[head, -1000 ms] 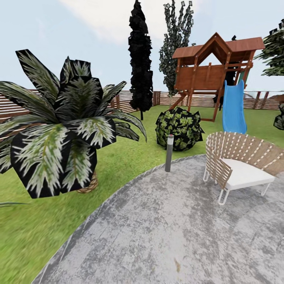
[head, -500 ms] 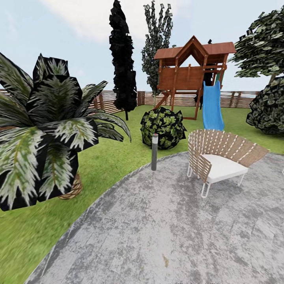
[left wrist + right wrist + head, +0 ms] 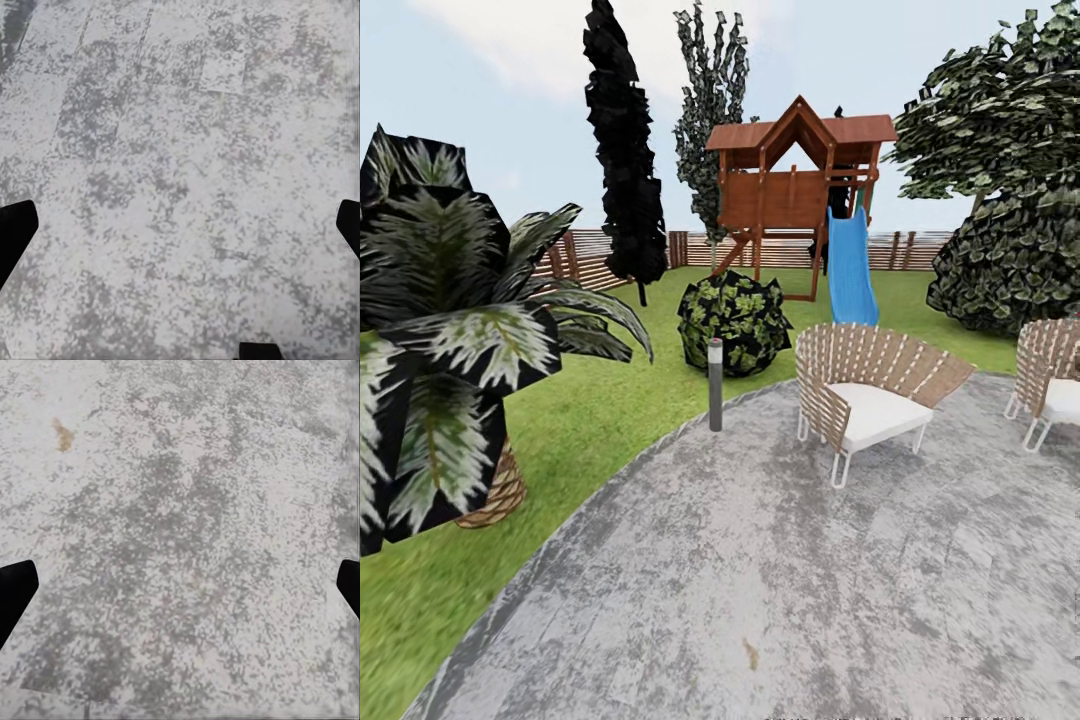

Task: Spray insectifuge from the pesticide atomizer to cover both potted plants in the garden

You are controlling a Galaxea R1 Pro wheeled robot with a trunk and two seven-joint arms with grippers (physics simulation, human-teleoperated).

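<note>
Head view, read from left to right. At the far left, a large dark bush with white-streaked leaves is seen standing in a woven basket pot on the lawn. Behind it, a brown slatted fence is carried along the back of the garden. A tall black cypress and a thinner grey-green tree are shown just right of the bush, further back. A round dark shrub with yellow-green mottling is placed on the grass, and a short grey bollard lamp is set upright in front of it, at the edge of the round grey paved patch. A wooden play tower with a blue slide is seen near the fence. On the paving, a slatted chair with a white cushion is shown; a second like chair is cut off by the right edge. Large leafy trees are massed at the far right.

The spray bottle and the two small potted plants cannot be located in these pictures.

Left wrist view: the left gripper is seen with its dark fingertips spread wide to either edge, nothing between them, over the mottled paving.

Right wrist view: the right gripper is likewise spread and unloaded, fingertips at the edges, above paving bearing a small brown fleck.
</note>
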